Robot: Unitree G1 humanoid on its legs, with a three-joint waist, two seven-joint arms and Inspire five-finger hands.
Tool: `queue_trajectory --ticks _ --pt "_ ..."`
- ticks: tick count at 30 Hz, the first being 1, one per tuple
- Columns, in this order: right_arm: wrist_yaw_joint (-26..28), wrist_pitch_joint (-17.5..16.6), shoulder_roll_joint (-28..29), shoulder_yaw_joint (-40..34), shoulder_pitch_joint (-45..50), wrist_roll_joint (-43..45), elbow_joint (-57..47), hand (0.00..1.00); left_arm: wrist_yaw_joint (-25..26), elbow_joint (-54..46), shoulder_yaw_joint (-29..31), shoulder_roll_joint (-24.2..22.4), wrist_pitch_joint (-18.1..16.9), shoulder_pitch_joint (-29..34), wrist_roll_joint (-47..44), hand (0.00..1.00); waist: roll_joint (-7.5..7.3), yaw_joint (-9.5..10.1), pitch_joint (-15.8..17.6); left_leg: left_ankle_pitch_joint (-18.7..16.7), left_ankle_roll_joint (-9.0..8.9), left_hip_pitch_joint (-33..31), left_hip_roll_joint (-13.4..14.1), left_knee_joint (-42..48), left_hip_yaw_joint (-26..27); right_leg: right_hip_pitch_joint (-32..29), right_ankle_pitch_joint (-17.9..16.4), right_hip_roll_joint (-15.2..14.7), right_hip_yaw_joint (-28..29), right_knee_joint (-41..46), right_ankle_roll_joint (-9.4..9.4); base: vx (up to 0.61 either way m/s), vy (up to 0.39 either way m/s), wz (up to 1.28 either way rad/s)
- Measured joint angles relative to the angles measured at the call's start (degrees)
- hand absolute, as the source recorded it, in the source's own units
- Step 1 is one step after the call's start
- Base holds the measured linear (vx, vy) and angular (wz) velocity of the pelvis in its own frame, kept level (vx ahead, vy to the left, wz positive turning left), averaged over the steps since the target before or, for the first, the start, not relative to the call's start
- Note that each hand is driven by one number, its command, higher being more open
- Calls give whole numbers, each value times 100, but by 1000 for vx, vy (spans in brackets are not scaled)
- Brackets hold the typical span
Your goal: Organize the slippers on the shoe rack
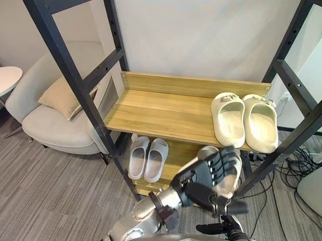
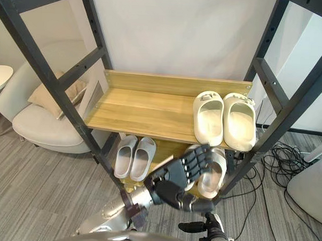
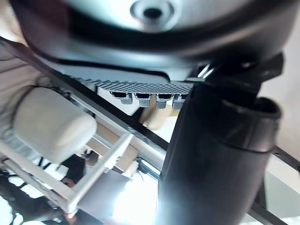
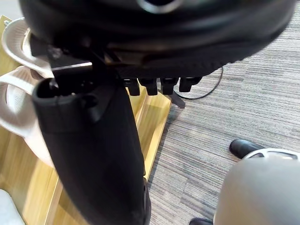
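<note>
Left hand (image 1: 211, 175) is hovering with fingers spread straight, gripping nothing, in front of a pale slipper pair (image 2: 216, 176) sitting on the lower shelf of the shoe rack (image 1: 166, 118). Right hand (image 4: 93, 154) is hanging low beside that shelf, fingers relaxed. 2 cream slippers (image 1: 244, 121) are lying at the upper shelf's right end, and 2 white slippers (image 1: 147, 158) are resting below, left
</note>
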Motion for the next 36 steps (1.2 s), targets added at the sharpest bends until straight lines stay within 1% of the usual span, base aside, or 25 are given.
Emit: queue_trajectory --ticks 2,5,7,9,11,12,14,15,16,17,19,21,22,23,25,27,29,31,32,33,36 --pt "0 0 11 0 -1 0 6 100 -45 114 0 61 1 49 128 100 -23 0 7 0 0 0 -7 0 -20 17 0 -2 -27 2 2 11 2 6" --pt "0 -4 63 0 -25 0 59 100 -110 414 5 154 -8 90 470 100 -98 2 34 -4 -5 54 -10 0 -75 119 -6 -4 -82 -31 11 2 -1 8" --pt "0 -8 84 0 -43 1 58 100 -111 522 30 156 -17 146 701 100 -110 1 35 -6 -8 73 -12 0 -75 141 -9 -4 -81 -34 13 0 0 0" --pt "0 -11 92 -2 -53 0 59 100 -133 869 68 142 -115 253 1072 100 -117 2 33 -6 -8 77 -10 0 -75 142 -10 -4 -79 -35 15 0 0 0" --pt "0 -11 94 -8 -53 1 59 100 -148 1248 201 76 -136 319 1279 100 -119 2 35 -7 -9 83 -10 0 -75 142 -18 -4 -76 -35 17 0 0 0" --pt "-1 -11 101 -20 -53 1 59 100 -115 1653 446 -47 -139 395 1462 100 -123 1 37 -8 -10 83 -9 0 -75 142 -19 -4 -73 -35 17 0 0 0" --pt "-4 -11 110 -42 -51 2 59 100 -26 2001 704 -170 -148 449 1593 100 -131 2 42 -9 -12 84 -7 0 -74 142 -21 -5 -72 -35 16 0 0 0" --pt "-9 -11 127 -89 -45 2 59 100 100 2431 1025 -306 -170 471 1789 100 -142 8 50 -11 -14 83 -4 0 -75 142 -26 -6 -72 -34 15 0 0 0" --pt "-9 -12 144 -133 -39 4 58 100 173 2629 1193 -358 -178 472 1877 100 -150 10 54 -12 -16 82 -2 0 -75 142 -29 -5 -72 -33 14 0 0 0" --pt "-15 -13 188 -261 -25 9 57 100 392 3109 1636 -451 -216 469 2126 100 -177 10 71 -23 -29 82 0 0 -75 140 -42 -4 -69 -32 15 0 0 0" --pt "-17 -13 213 -325 -13 9 55 100 576 3439 1984 -484 -235 464 2302 100 -207 10 90 -33 -32 75 0 0 -74 133 -65 -5 -64 -31 35 0 0 0" --pt "-19 -17 268 -452 14 9 42 100 858 3871 2493 -526 -288 469 2585 100 -242 12 117 -56 -39 54 -5 0 -66 101 -90 -5 -52 -15 32 0 0 0" --pt "-25 -18 280 -466 26 12 39 100 935 3975 2591 -534 -316 467 2680 100 -257 14 128 -66 -38 52 -8 0 -64 98 -92 -5 -51 -14 27 0 0 0" --pt "-25 -20 291 -472 36 11 38 100 1027 4144 2825 -537 -358 456 2824 100 -284 17 144 -86 -44 47 -16 0 -54 91 -99 -4 -44 -15 26 17 0 -4" --pt "-26 -20 326 -577 37 10 38 100 1227 4592 3225 -645 -431 367 3122 100 -293 19 153 -124 -55 44 -26 0 9 72 -103 -10 10 -26 31 20 3 -10" --pt "-30 -23 328 -588 28 10 35 100 1384 4763 3434 -729 -435 287 3260 100 -287 22 172 -136 -58 37 -26 1 60 43 -104 -12 54 -29 32 38 10 -12" --pt "-41 -23 359 -694 -15 10 31 100 1602 4950 3479 -762 -460 177 3583 100 -266 11 200 -144 -64 7 -22 1 93 -12 -104 -11 90 -27 32 29 6 -10" --pt "-77 -23 367 -694 -33 8 32 100 1652 5032 3608 -824 -472 134 3744 100 -263 2 208 -150 -73 11 -14 1 129 -23 -103 -8 117 -26 32 8 6 -9" --pt "-110 -23 375 -693 -65 7 34 100 1797 5198 3704 -892 -482 51 3832 100 -246 10 219 -156 -81 25 1 1 180 -29 -103 -2 150 -21 31 -3 6 -11" --pt "-112 -23 377 -693 -77 7 34 100 1827 5216 3726 -900 -483 46 3857 100 -242 11 222 -157 -82 28 4 1 190 -33 -103 0 162 -18 31 -27 16 -16" --pt "-133 -30 405 -692 -244 7 35 100 2066 5491 4063 -1066 -508 -64 3912 100 -166 12 333 -162 -87 48 39 1 320 -126 -101 4 312 81 29 -55 27 -25"
